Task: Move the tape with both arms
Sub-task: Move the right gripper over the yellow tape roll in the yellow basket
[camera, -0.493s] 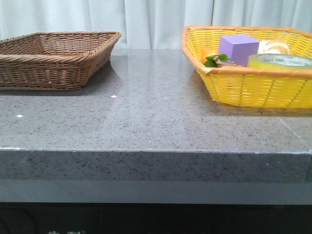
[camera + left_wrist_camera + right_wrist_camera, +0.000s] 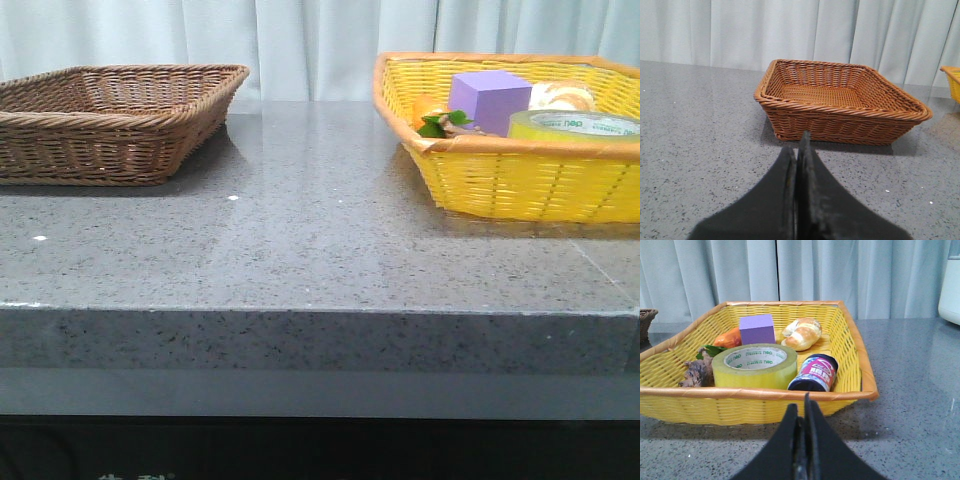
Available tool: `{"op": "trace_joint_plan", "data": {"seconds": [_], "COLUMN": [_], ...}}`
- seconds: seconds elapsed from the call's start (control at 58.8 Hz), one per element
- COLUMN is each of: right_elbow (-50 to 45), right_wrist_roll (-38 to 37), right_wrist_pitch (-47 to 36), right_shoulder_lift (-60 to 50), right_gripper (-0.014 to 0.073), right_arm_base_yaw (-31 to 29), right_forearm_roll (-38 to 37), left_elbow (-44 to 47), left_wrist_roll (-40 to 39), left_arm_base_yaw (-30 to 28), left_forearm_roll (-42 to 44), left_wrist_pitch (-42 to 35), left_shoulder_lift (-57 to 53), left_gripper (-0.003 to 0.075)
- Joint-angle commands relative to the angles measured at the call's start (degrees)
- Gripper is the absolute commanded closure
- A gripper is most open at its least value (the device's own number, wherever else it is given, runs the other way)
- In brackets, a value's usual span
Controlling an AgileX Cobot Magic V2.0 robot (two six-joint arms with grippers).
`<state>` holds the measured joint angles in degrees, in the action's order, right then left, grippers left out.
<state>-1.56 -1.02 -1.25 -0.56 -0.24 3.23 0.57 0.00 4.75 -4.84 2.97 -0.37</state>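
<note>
Right wrist view: closed right claw (image 2: 803, 412) faces tape (image 2: 754, 365) inside yellow basket (image 2: 850, 360).

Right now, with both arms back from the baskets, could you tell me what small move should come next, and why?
Probably open the right gripper and ease it forward over the yellow basket rim toward the tape. Its fingers are closed and short of the basket, while the tape lies flat inside, near the front wall, between a purple cube and a dark jar. The left gripper, also closed, faces the brown basket.
</note>
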Motion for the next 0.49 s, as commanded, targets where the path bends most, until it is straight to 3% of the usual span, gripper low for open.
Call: {"op": "trace_joint_plan", "data": {"seconds": [0.0,0.476], "right_elbow": [1.4,3.5], "right_wrist_roll": [0.2,0.1], "right_wrist_pitch": [-4.3,-4.5], "right_shoulder_lift": [-1.6,-1.6], "right_gripper": [0.0662,0.0662], "right_arm_base_yaw": [-0.1,-0.1], "right_forearm_roll": [0.2,1.3], "left_elbow": [2.1,0.5], "left_wrist_roll": [0.0,0.0], "left_arm_base_yaw": [-0.1,-0.1], "left_forearm_roll": [-0.4,-0.4], "left_wrist_pitch": [-4.6,-5.9], "left_shoulder_lift": [-1.0,-1.0], "left_gripper": [0.0740,0.0740]}}
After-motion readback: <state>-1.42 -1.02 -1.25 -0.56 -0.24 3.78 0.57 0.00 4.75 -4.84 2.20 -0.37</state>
